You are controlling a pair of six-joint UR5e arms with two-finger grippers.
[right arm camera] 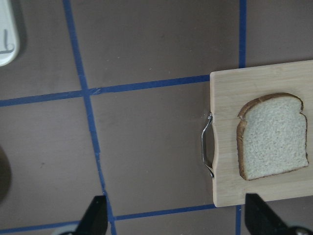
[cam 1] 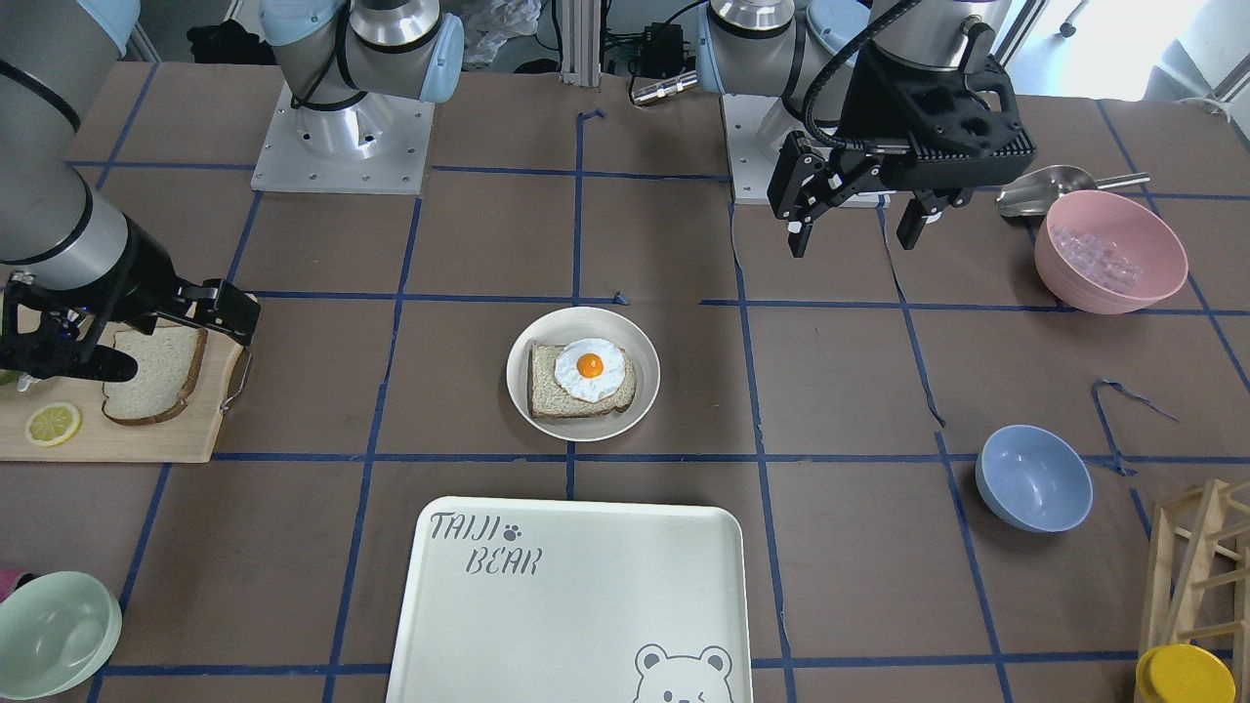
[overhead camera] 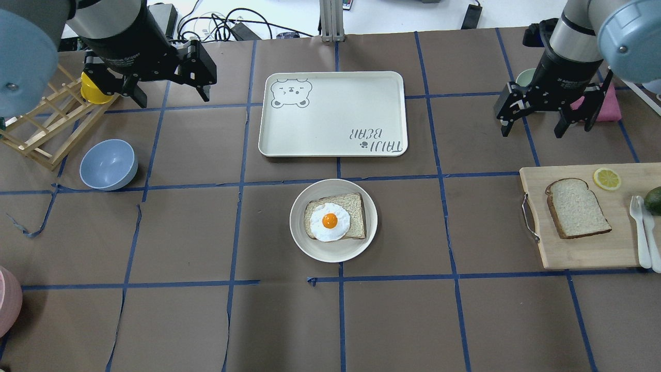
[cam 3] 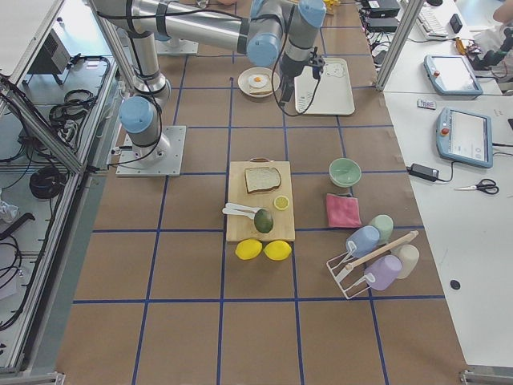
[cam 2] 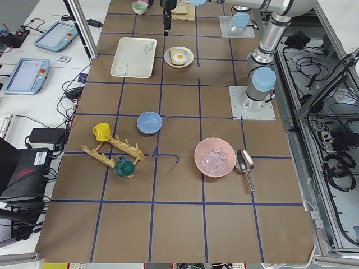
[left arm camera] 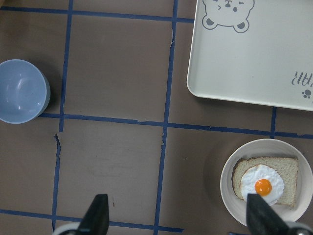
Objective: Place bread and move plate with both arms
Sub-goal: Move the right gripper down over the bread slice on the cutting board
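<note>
In the front-facing view, one corner of the bread (cam 1: 156, 386) is covered by the right gripper (cam 1: 190, 347), and the tray (cam 1: 576, 605) is cut off by the bottom edge. In the overhead view, a pink bowl (overhead camera: 8, 305) and an avocado (overhead camera: 654, 200) are cropped at the sides, and a yellow cup (overhead camera: 93, 92) is partly hidden behind the left gripper (overhead camera: 173, 98). In the left wrist view, the lower rim of the plate (left arm camera: 226, 181) is cut off.

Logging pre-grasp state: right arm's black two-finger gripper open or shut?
Open. The right arm's black two-finger gripper has its fingers spread wide, nothing between them; the plain bread slice lies on the wooden cutting board.
</note>
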